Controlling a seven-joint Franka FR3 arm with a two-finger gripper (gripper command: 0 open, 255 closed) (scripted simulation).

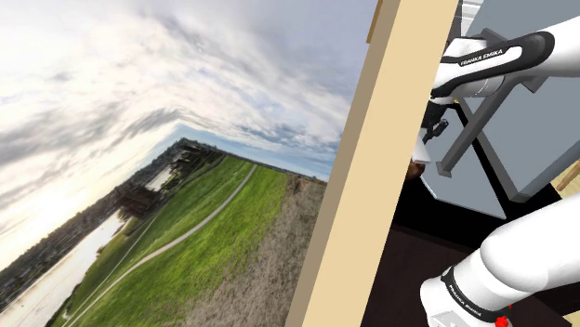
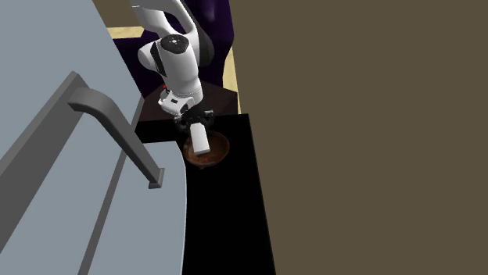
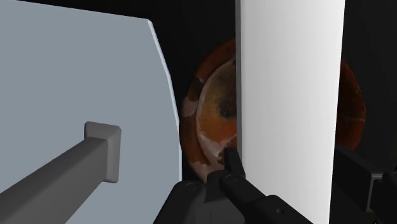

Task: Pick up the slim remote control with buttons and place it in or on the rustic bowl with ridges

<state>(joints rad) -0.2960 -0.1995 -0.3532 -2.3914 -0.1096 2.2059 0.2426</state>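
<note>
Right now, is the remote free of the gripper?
No, the gripper clasps the white remote between its fingers, above the brown bowl.

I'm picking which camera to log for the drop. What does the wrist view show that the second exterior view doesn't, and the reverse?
Wrist view: one of the fingers against the white remote's edge, and the bowl's mottled orange inside. Second exterior view: the white arm and the black counter under the bowl. Both: the remote held over the bowl, beside the grey panel with its handle.
</note>
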